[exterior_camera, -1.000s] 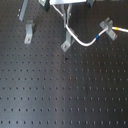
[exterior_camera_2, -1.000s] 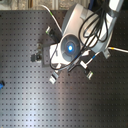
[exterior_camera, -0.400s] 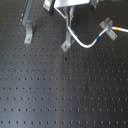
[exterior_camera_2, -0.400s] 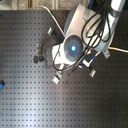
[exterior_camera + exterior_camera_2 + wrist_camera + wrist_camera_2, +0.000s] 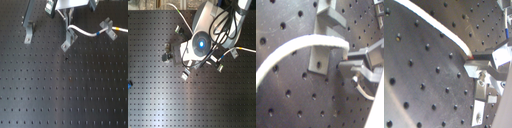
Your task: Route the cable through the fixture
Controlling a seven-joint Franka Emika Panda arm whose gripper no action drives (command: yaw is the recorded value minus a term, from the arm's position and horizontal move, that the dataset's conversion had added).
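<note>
Where the white cable is seen in the first exterior view, it runs from the pincer across to a Y-shaped bracket, with its blue band lying before that bracket and its yellow tip beyond it toward the first exterior view's right. The fixture stands on the perforated black counter directly beneath the pincer. A longer grey bracket stands well apart, toward the first exterior view's left. In the first wrist view the cable is draped over the fixture and ends between the fingers, which appear closed on it. In the second exterior view the arm's body hides the fixture.
</note>
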